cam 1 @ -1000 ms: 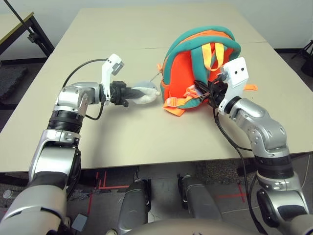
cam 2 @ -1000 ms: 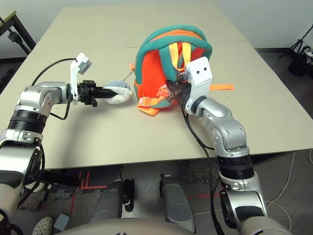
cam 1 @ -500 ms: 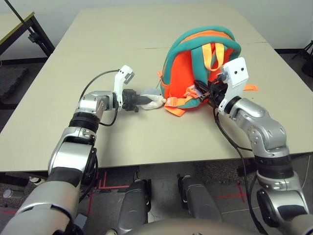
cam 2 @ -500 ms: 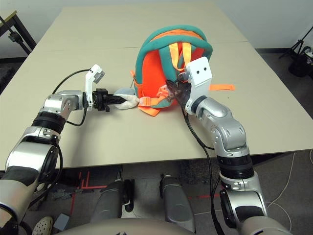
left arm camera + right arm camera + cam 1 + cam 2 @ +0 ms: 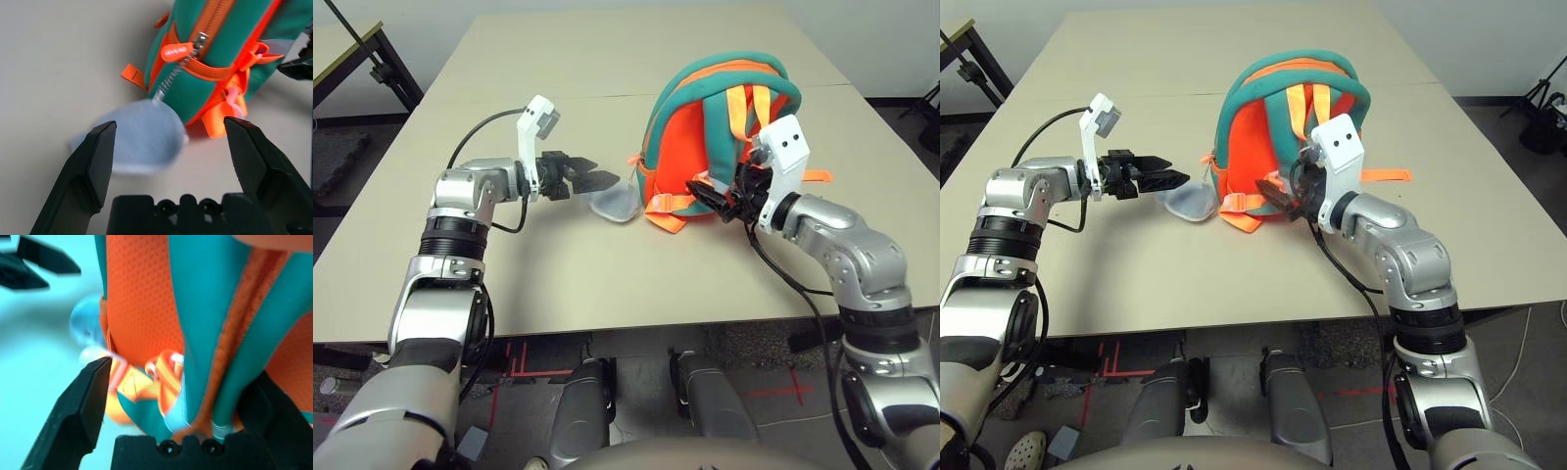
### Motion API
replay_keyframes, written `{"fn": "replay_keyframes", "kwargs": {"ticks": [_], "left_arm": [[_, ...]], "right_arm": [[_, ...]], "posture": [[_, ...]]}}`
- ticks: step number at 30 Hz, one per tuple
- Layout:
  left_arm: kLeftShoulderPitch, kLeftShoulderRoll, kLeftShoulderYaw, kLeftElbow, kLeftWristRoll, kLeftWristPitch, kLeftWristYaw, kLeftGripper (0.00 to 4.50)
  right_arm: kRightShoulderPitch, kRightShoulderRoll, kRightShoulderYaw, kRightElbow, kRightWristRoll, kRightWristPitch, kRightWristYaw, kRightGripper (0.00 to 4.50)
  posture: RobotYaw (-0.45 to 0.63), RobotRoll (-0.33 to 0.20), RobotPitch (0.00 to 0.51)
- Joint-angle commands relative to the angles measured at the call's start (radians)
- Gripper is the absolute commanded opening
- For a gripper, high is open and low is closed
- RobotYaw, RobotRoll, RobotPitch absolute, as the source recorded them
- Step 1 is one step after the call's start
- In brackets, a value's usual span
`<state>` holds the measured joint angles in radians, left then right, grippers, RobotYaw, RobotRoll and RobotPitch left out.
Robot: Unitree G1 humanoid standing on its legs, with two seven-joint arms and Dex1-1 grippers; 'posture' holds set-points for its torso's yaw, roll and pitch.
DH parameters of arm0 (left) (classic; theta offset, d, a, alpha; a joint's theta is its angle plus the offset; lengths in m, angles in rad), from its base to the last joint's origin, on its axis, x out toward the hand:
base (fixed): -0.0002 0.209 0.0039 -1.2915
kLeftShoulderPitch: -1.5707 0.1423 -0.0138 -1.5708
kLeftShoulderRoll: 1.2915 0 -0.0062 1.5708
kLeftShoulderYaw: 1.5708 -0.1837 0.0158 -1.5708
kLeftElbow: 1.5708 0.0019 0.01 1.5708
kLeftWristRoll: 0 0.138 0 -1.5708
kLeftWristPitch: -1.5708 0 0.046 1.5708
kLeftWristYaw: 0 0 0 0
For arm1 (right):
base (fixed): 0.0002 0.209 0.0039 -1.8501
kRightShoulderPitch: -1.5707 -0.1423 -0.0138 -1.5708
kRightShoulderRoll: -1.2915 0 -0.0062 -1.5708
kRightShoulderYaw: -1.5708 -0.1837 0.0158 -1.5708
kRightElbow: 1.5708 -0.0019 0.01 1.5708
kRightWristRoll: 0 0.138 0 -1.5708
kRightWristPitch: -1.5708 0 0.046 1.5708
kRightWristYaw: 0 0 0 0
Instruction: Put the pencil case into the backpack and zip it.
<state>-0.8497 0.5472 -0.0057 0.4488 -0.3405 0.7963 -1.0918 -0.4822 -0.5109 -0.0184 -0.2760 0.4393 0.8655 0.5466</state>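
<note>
1. Your landmark is the backpack point(image 5: 720, 147), which stands upright on the table point(image 5: 558, 264), orange body and teal trim facing you, straps toward the robot.
2. Your left gripper point(image 5: 592, 179) hovers just left of the backpack, its two black fingers spread wide and holding nothing.
3. The grey-white plush toy point(image 5: 614, 205) lies on the table against the backpack's lower left corner, just beyond the left fingertips and apart from them.
4. Your right gripper point(image 5: 713, 196) sits at the backpack's lower front, jaws splayed beside the orange webbing straps point(image 5: 668, 209).
5. The head views hide the backpack's side; your left wrist view shows a closed zipper there, an orange pull tab point(image 5: 175, 51) and a small coiled spring point(image 5: 166, 86) running down to the plush toy.
6. Your right wrist view shows the strap buckles point(image 5: 164, 374) and teal padding between its open fingers, nothing gripped.
7. You cannot tell where the pencil case is.
</note>
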Motion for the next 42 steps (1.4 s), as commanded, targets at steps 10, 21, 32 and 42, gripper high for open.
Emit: {"fn": "replay_keyframes", "kwargs": {"ticks": [10,21,32,42], "left_arm": [[0.052,0.049,0.031,-0.081,-0.036,0.053,0.039,4.5],[0.122,0.024,0.184,-0.069,-0.046,-0.05,0.238,4.5],[0.221,-0.035,0.372,0.017,-0.033,-0.378,0.524,4.5],[0.24,-0.029,0.439,0.124,-0.02,-0.545,0.684,4.5]], "right_arm": [[0.029,-0.24,-0.225,0.089,0.101,0.049,0.128,4.48],[0.092,-0.17,-0.364,0.263,0.005,-0.119,-0.062,4.48],[0.087,-0.081,-0.447,0.516,-0.05,-0.443,-0.155,4.48],[0.092,-0.059,-0.435,0.621,-0.066,-0.613,-0.145,4.48]], "posture": [[-0.19,0.0,0.119],[-0.18,0.0,0.137],[-0.14,0.0,0.156],[-0.13,0.0,0.163]]}}
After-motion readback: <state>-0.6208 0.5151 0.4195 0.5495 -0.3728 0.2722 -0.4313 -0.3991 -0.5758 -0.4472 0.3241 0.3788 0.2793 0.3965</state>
